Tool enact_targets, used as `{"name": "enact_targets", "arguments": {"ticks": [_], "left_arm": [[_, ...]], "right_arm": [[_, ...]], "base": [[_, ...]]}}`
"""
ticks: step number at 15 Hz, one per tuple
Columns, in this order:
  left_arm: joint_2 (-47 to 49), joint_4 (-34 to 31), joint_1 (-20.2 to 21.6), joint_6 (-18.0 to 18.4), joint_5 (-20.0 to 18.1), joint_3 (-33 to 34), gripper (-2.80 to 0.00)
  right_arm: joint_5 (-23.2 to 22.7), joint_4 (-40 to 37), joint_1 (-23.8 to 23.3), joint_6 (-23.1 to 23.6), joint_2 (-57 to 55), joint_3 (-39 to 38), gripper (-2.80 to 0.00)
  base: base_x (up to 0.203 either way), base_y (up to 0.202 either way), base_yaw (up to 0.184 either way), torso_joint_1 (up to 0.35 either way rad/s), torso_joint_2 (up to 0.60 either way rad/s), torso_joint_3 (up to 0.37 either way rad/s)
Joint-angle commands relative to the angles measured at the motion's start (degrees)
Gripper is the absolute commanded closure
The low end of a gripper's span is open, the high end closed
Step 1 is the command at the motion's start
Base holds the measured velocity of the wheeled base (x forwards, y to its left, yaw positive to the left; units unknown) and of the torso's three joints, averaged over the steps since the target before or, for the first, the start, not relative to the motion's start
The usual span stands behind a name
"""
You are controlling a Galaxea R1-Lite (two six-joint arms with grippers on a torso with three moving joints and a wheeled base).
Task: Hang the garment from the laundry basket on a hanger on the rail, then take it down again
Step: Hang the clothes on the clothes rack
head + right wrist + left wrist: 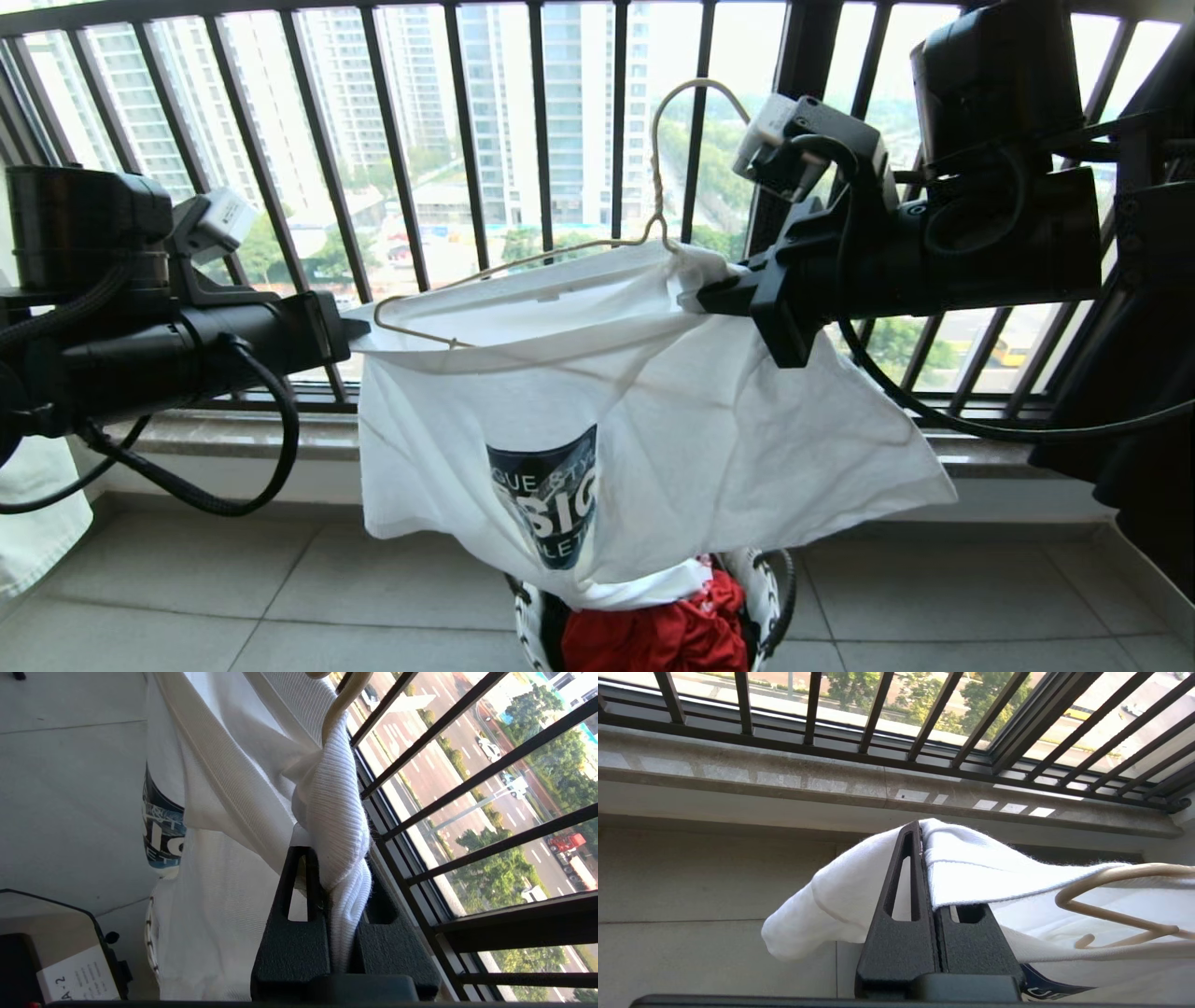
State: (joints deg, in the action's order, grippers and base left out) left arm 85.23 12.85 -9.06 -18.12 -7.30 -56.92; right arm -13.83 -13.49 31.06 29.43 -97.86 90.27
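A black balcony railing of vertical bars stands on a grey stone ledge above a pale tiled floor, with daylight entering from high-rise towers, trees and a road beyond.

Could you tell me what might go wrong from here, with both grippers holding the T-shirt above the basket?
1. The cream wire hanger is pinched with the white T-shirt's collar in the right gripper, but it could slip out.
2. The left gripper holds just a thin edge, which may pull free under tension from the right gripper.
3. The shirt's hem hangs onto the red cloth in the laundry basket and might snag or drag it.
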Motion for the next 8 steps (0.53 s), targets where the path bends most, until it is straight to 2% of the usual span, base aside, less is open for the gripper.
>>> {"name": "enact_targets", "arguments": {"ticks": [1, 4, 6, 8], "left_arm": [[-0.50, 0.16, 0.01, -0.16, -0.17, -0.30, 0.00], [0.90, 0.08, 0.11, -0.14, -0.09, -0.56, 0.00], [3.24, -0.66, 0.31, 0.02, -0.08, -0.58, 0.00], [5.17, -5.11, 0.44, 1.49, -0.01, -1.74, 0.00]], "right_arm": [[-0.13, -0.13, 0.05, 0.41, -1.35, 0.08, 0.00], [-0.10, 0.20, 0.05, 0.21, -1.11, 0.26, 0.00], [-0.23, 3.31, 0.01, -0.55, -1.11, 0.95, 0.00], [-0.14, 4.18, -0.28, -1.46, -0.82, 0.87, 0.00]], "base": [[0.000, 0.000, 0.000, 0.000, 0.00, 0.000], [0.000, 0.000, 0.000, 0.000, 0.00, 0.000], [0.000, 0.000, 0.000, 0.000, 0.00, 0.000], [0.000, 0.000, 0.000, 0.000, 0.00, 0.000]]}}
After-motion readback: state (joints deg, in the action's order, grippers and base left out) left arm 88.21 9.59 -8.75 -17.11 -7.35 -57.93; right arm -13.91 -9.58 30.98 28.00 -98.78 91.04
